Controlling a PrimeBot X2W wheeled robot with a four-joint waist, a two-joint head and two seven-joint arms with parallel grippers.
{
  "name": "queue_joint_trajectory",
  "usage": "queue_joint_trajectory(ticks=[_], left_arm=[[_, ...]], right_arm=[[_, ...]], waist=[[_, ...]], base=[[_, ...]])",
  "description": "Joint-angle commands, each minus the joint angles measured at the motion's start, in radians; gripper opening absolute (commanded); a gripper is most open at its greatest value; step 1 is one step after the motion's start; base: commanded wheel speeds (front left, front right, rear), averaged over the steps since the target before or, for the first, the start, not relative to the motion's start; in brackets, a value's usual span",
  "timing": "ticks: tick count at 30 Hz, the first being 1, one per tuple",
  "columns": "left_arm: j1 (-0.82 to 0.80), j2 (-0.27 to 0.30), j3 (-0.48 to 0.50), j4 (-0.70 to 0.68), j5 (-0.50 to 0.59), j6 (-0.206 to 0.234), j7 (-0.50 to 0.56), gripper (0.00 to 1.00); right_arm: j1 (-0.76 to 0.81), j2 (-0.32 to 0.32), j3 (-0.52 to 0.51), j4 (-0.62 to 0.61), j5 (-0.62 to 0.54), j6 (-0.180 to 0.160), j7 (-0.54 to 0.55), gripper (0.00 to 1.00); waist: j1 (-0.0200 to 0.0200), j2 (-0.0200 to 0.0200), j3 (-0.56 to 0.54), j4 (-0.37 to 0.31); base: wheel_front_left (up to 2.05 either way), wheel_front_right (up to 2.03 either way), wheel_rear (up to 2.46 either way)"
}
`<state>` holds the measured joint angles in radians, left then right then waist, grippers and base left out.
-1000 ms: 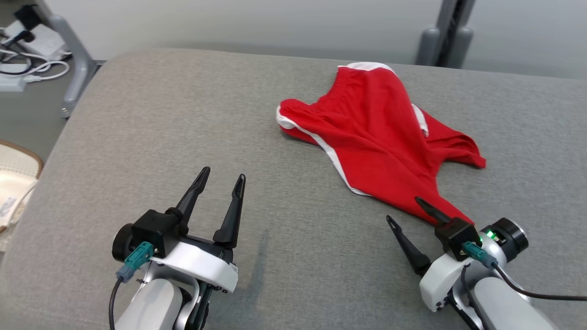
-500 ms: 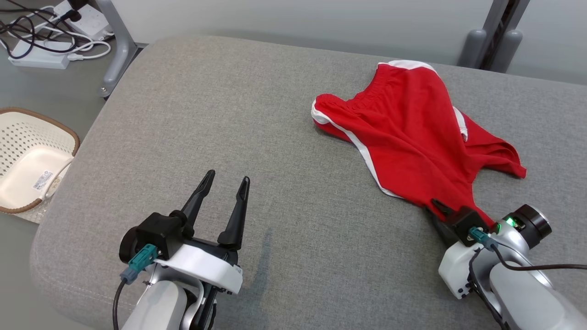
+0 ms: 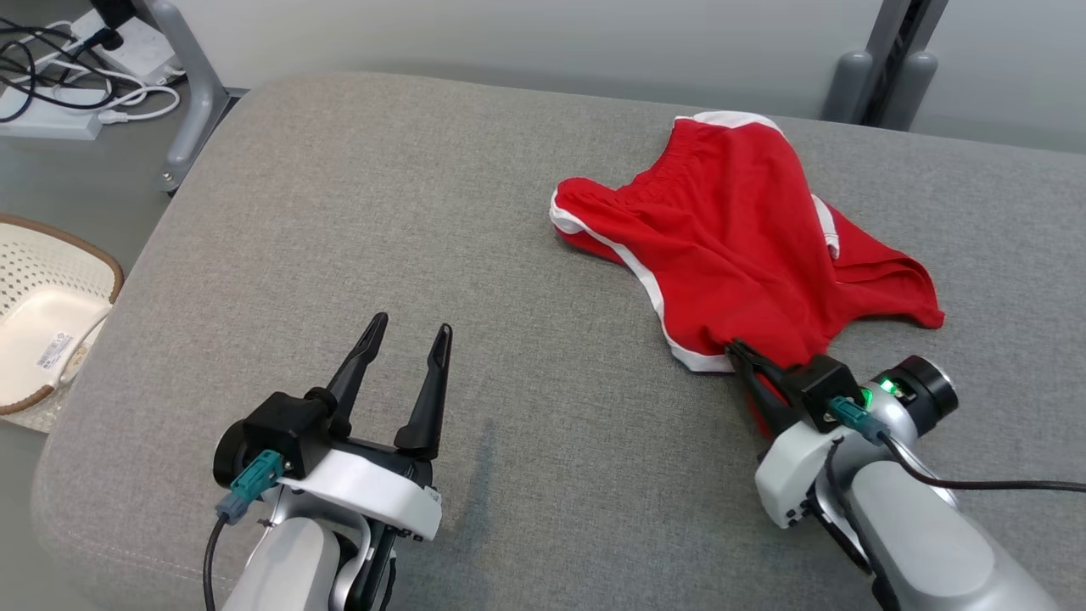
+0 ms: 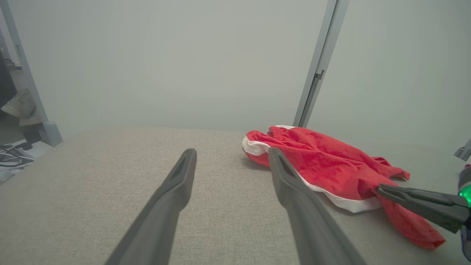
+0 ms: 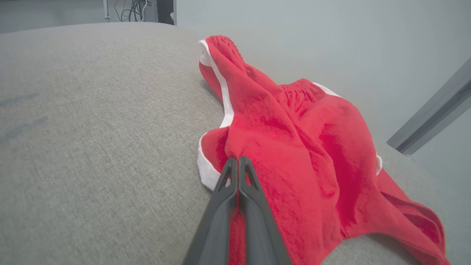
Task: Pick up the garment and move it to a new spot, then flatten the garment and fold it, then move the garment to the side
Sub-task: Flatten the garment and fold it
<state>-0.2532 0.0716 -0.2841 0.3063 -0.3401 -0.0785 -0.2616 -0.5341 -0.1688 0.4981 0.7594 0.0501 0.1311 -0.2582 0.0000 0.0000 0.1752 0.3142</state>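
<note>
Grey padded counter [image 3: 339, 212]. Red garment [image 3: 730, 238], white-trimmed, lies crumpled on the counter's far right part. Right pincer [image 3: 740, 350] clenched on the garment's near edge. Left pincer [image 3: 411, 324] released, empty, over bare counter, well apart from the garment.

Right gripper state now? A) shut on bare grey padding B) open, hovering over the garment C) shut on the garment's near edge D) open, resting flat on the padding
C: the right gripper has its fingers pressed together, with a fold of the red garment pinched at their tips.
</note>
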Motion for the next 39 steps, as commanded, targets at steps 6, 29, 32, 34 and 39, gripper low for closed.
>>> queue_joint_trajectory(ticks=[6,29,32,34,39], left_arm=[[0.021,-0.005,0.022,0.011,0.018,-0.016,-0.003,1.0],[-0.007,-0.017,0.006,0.043,0.032,-0.039,-0.003,1.0],[-0.01,-0.017,0.008,0.046,0.037,-0.04,-0.003,1.0],[-0.01,-0.016,0.011,0.046,0.038,-0.04,-0.003,1.0],[0.008,-0.017,0.017,0.046,0.043,-0.041,-0.003,1.0]], right_arm=[[0.018,-0.004,0.07,-0.145,0.171,-0.001,-0.003,0.0],[-0.101,-0.125,-0.222,0.129,0.235,-0.001,0.114,1.0],[-0.114,-0.097,-0.258,0.15,0.178,-0.001,0.056,1.0],[-0.102,-0.061,-0.283,0.141,0.157,-0.001,0.028,1.0],[-0.007,0.024,-0.313,0.028,0.124,-0.001,-0.003,1.0]], waist=[[0.0,0.0,-0.029,-0.039],[0.0,0.0,0.013,-0.037],[0.0,0.0,0.007,-0.051],[0.0,0.0,0.001,-0.063],[0.0,0.0,-0.019,-0.096]], base=[[0.0,0.0,0.0],[0.0,0.0,0.0],[0.0,0.0,0.0],[0.0,0.0,0.0],[0.0,0.0,0.0]])
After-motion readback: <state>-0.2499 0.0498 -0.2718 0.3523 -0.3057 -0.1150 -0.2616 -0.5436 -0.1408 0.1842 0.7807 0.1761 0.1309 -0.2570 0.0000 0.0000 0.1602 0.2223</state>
